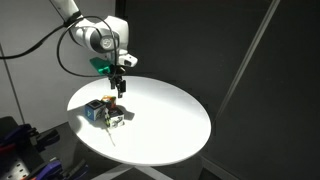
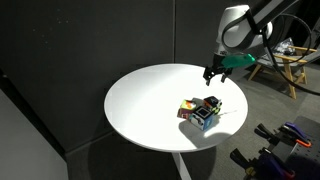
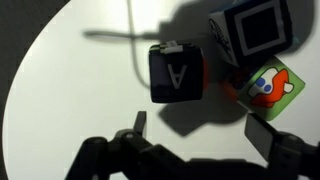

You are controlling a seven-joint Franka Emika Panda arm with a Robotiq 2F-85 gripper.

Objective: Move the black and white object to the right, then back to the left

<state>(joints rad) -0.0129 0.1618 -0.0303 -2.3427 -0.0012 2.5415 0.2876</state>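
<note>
The black and white object (image 3: pixel 177 72) is a dark cube with a white letter on its face. It lies on the round white table (image 3: pixel 60 90), just ahead of my gripper (image 3: pixel 203 130) in the wrist view. The gripper is open and empty, its two fingers apart below the cube. In both exterior views the gripper (image 1: pixel 118 88) (image 2: pixel 212 76) hovers above the table, a little away from the cluster that holds the object (image 1: pixel 116 116) (image 2: pixel 210 106).
A blue cube with a white face (image 3: pixel 255 28) (image 1: pixel 93 109) (image 2: pixel 205 122) and a small orange-red and green piece (image 3: pixel 270 85) lie close beside the object. A thin shadow (image 3: pixel 110 35) runs across the table. The table rim (image 1: pixel 205 130) drops off to a dark surround.
</note>
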